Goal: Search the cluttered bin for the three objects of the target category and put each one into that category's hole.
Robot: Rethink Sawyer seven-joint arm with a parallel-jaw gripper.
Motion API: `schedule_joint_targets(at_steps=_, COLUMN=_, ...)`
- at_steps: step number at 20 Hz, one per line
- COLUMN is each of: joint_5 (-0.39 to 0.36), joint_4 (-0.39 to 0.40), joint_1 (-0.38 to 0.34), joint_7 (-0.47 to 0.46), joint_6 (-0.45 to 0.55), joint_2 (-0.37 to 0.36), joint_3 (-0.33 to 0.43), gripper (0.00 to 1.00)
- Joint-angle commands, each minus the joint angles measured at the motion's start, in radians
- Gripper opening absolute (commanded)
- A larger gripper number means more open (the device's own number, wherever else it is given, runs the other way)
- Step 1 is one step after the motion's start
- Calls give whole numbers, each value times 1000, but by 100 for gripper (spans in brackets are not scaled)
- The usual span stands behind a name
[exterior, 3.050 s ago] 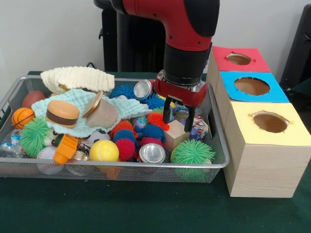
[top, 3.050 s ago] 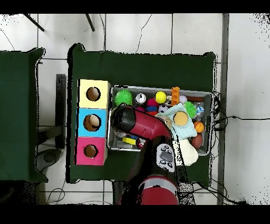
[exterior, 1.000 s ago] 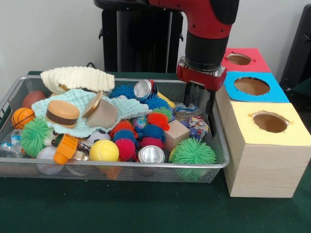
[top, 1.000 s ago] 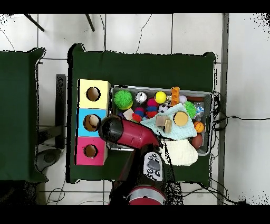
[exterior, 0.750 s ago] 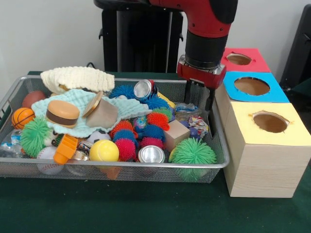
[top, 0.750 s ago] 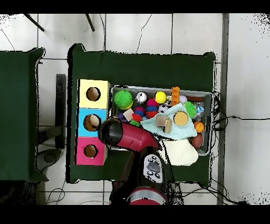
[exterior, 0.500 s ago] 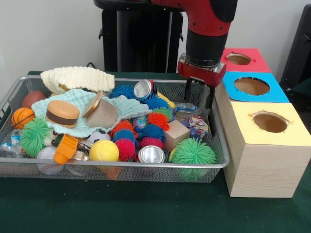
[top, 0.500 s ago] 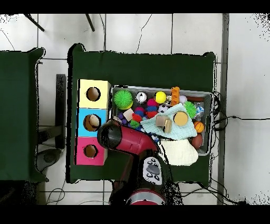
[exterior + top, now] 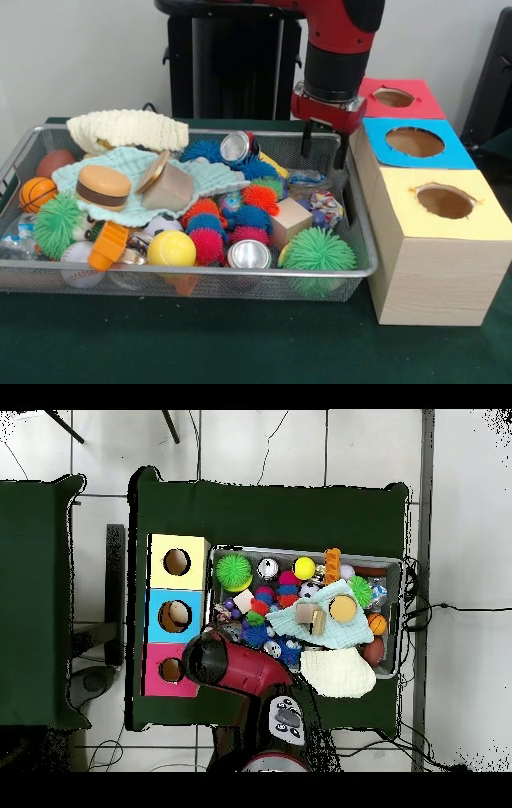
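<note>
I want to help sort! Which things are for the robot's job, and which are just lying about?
Job: black gripper, silver wire-mesh bin, red-topped box, blue-topped box, yellow-topped box.
Lying about, unless they're the wanted kind: toy burger, yellow plastic ball, cream knitted cloth.

The gripper [image 9: 322, 149] hangs empty, fingers apart, above the wire bin's [image 9: 362, 240] right edge. Beside it stand three boxes [image 9: 436, 240].

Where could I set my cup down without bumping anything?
The dark green table is bare along the front of the wire bin and the wooden boxes. In the overhead view, a broad bare strip runs along the bin's front side. The bin itself is crammed, and the gripper hangs over its corner.
</note>
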Motion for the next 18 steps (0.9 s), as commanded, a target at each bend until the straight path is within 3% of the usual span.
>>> schedule_joint_targets(at_steps=1, joint_5=13, joint_4=86, joint_1=-26, joint_7=208, joint_6=-74, joint_2=-16, joint_3=86, gripper=100)
schedule_joint_targets(at_steps=18, joint_5=23, joint_4=111, joint_1=-22, joint_7=209, joint_6=-136, joint_2=11, joint_3=88, gripper=100)
